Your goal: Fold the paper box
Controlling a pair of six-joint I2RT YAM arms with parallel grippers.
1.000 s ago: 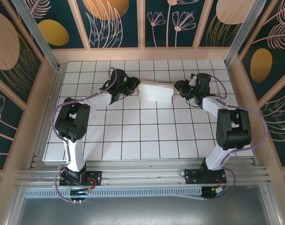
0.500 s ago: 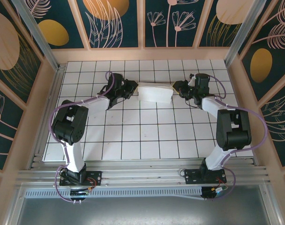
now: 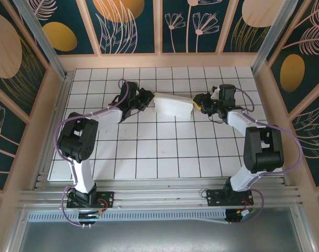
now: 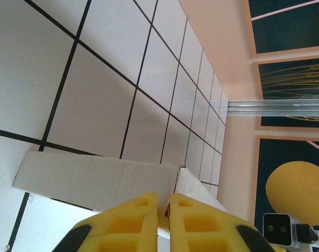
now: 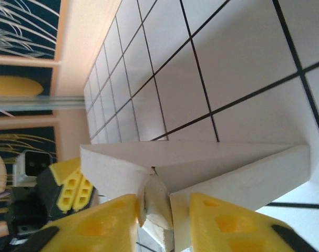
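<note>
Near edge: both arms are bolted to the aluminium rail [image 3: 159, 198]. Left arm [image 3: 78, 144] and right arm [image 3: 260, 149] each reach away over the white gridded surface [image 3: 164, 157].

Further out: the paper box [image 3: 173, 106] is held above the surface between the two wrists, in the far half of the grid, roughly centred. It's white, unmarked and skewed to the grid lines. From above, its left end looks wider than its right.

Left pincer [image 4: 163, 197] is at the box's left end. Its yellow fingers [image 4: 122, 223] are clenched almost together, right over the corner where a long panel meets the end wall. A crease runs in under the tips, so it might be nipping thin card. Can't confirm, the wrist view is too tight.

Right pincer [image 5: 163, 199] is at the right end, grasping the box. Its fingers sit part-way apart with a folded end flap [image 5: 155, 202] wedged between them, and the long panels run away from it. The left pincer's yellow shows past the box's other end in that view.

Beyond: a peach rim [image 3: 159, 60], then dark teal wall panels [image 3: 130, 23] with leaf prints.
</note>
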